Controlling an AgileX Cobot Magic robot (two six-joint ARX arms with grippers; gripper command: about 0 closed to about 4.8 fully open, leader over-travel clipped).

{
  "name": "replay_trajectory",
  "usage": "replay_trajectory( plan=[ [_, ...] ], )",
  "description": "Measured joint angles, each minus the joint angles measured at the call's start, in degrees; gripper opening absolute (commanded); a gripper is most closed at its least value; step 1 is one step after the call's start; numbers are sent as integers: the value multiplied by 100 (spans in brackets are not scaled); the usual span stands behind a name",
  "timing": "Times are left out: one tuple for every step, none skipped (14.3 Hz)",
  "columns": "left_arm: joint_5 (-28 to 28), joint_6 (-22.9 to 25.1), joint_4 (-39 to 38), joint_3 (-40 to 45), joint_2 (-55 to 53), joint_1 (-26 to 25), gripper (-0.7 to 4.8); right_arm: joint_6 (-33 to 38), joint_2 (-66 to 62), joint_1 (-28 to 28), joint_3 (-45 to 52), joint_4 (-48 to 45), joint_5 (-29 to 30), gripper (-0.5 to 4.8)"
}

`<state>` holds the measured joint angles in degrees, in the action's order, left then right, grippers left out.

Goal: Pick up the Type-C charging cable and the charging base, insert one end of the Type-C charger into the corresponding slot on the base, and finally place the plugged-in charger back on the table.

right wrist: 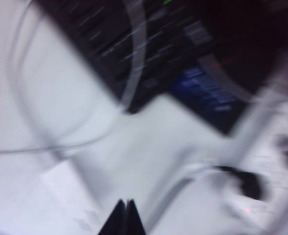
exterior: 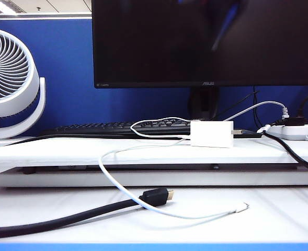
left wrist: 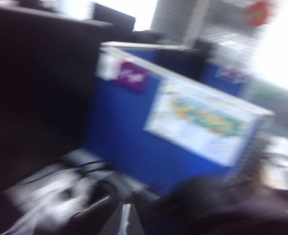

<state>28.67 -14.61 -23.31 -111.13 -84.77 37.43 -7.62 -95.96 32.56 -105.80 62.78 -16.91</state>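
The charging base [exterior: 211, 134], a small white box, stands on the raised white slab of the table [exterior: 59, 151], in front of the keyboard. The thin white Type-C charging cable [exterior: 107, 180] loops from beside it down to the front surface, and its free plug [exterior: 241, 207] lies at the front right. Only my right gripper shows in the exterior view, blurred at the top. My right gripper [right wrist: 125, 215] is shut and empty, hovering over the slab near the blurred charging base [right wrist: 60, 193] and a cable loop [right wrist: 16, 68]. My left gripper [left wrist: 125, 221] is blurred, apparently shut, and faces a blue partition.
A thick black cable with a gold-tipped plug [exterior: 156, 197] lies across the front left. A white power strip [exterior: 297, 130] with cords sits at the right end of the slab. The black keyboard [exterior: 117, 127], a monitor [exterior: 206, 42] and a white fan [exterior: 10, 78] stand behind.
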Motion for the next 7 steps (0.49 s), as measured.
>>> replay_trajectory(
  plan=[
    [-378,203,-245,0,129,0,-6,-92,363,2,-2,-35,-315,-1],
    [-809,461,-417,0,295,-2,-6,-166,769,2,-4,-28,-476,-1],
    [-1340,798,-603,0,505,-2,-6,-162,1244,2,-2,-26,-402,-1],
    [-1633,990,-739,0,656,0,-6,-136,1591,2,2,-31,-247,-1],
    [-1895,1158,-883,0,844,-2,-6,-90,2028,2,2,-70,-2,-1],
    [-2083,1226,-1036,-2,1021,-2,-6,-57,2354,2,0,-142,177,-1],
    [-2258,1250,-1281,-2,1209,-2,-6,-37,2697,7,-7,-286,345,-1]
  ],
)
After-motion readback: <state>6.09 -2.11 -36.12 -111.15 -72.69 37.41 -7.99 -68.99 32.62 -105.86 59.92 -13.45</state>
